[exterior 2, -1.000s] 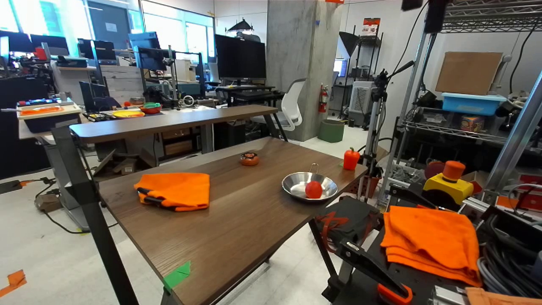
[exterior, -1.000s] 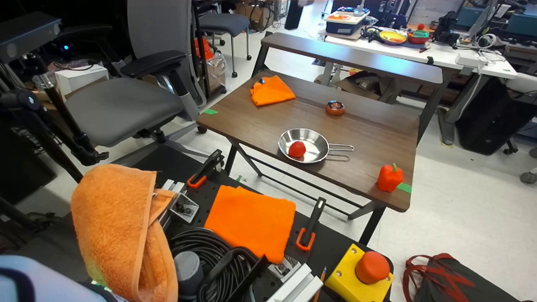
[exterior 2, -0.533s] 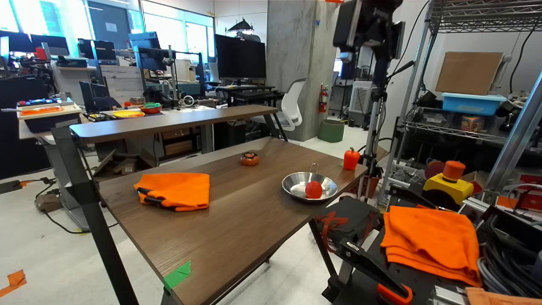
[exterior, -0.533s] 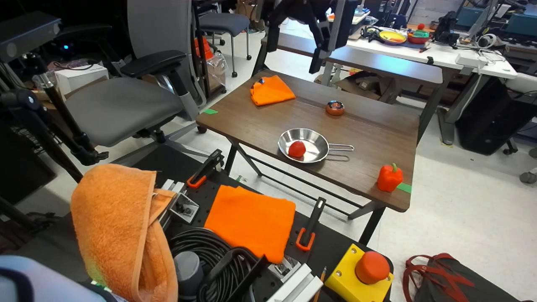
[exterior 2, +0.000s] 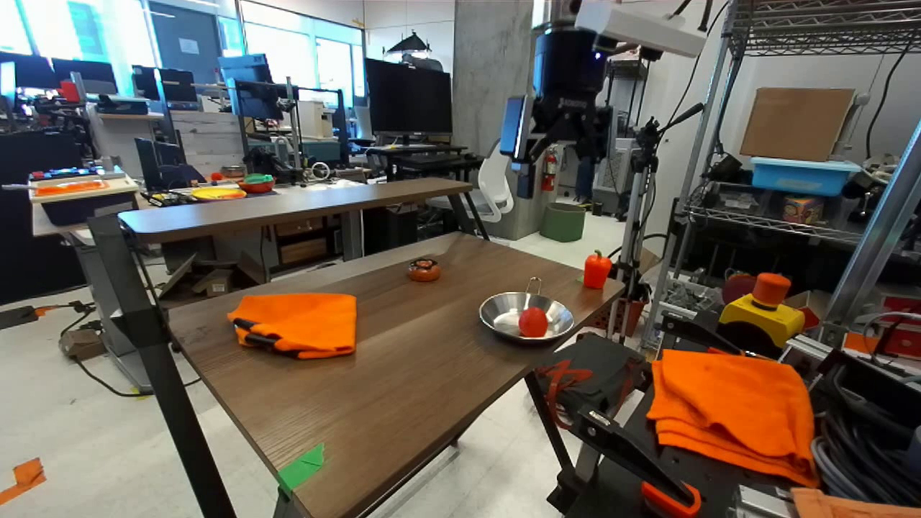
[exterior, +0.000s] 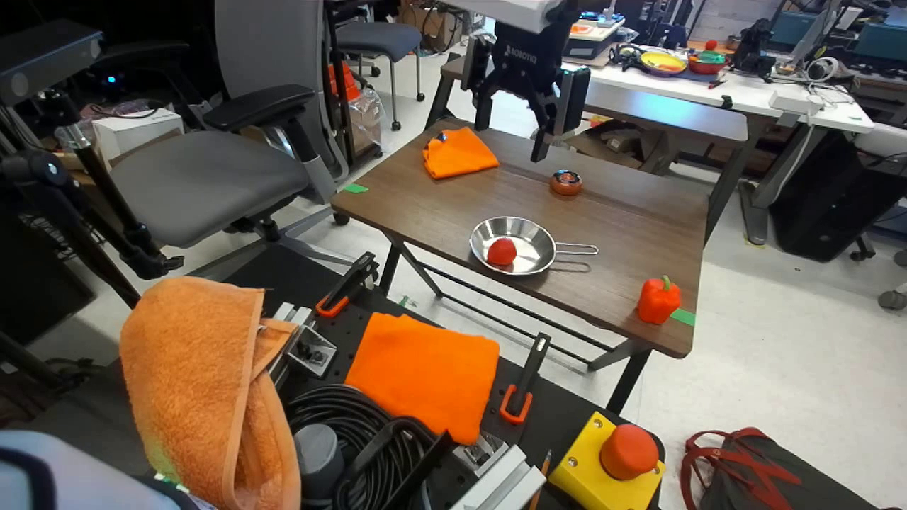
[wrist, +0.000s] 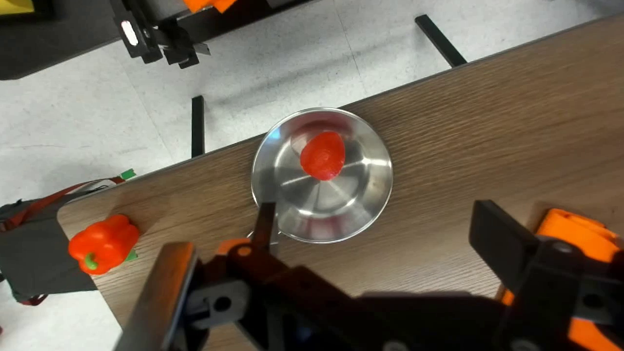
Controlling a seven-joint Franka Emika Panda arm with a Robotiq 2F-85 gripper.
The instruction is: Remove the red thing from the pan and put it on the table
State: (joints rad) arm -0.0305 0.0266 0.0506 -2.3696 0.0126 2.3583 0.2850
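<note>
The red thing is a small rounded lump lying inside the silver pan. It shows in the pan in an exterior view and in the wrist view. The pan sits near the long edge of the brown table, its wire handle toward the pepper. My gripper hangs in the air above the table, higher than the pan and apart from it. In the wrist view its fingers stand wide apart with nothing between them, and one finger covers part of the pan's handle side.
An orange-red pepper stands near a table corner. A round brownish-orange item and a folded orange cloth lie on the table. A raised shelf runs along the back. A cart with another orange cloth stands beside it.
My gripper has come down into both exterior views from the top edge and now hangs lower over the table. The red thing and the pan have not moved.
</note>
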